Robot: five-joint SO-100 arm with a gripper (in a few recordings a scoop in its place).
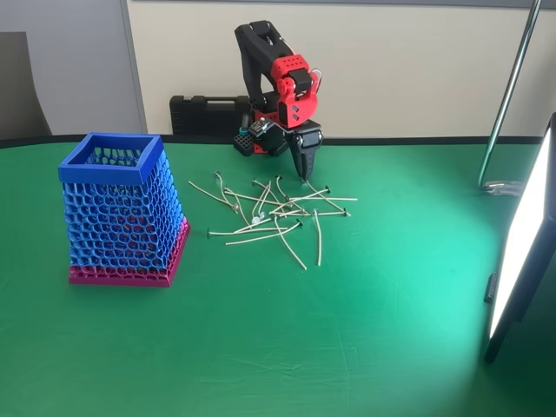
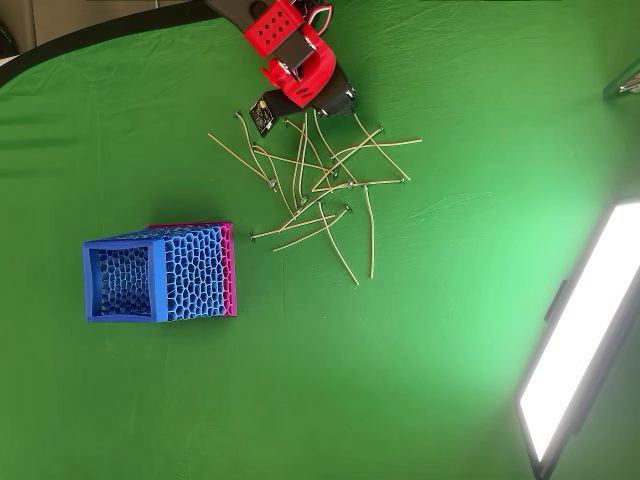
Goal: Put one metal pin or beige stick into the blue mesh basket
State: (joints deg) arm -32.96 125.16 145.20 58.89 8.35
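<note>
The pincer (image 1: 306, 174) points straight down at the upper edge of the pile, upper middle of the fixed view, its tips close together with nothing seen between them; whether fully pressed shut I cannot tell. Just below it the pins (image 1: 276, 213) lie crossed on the green desk (image 1: 365, 330). I'd choose an outlying straight pin (image 1: 318, 236) rather than the tangle, spread the tips across its shaft and pinch near mid-length. The basket (image 1: 122, 208) stands upright at left, close beside the pile.
</note>
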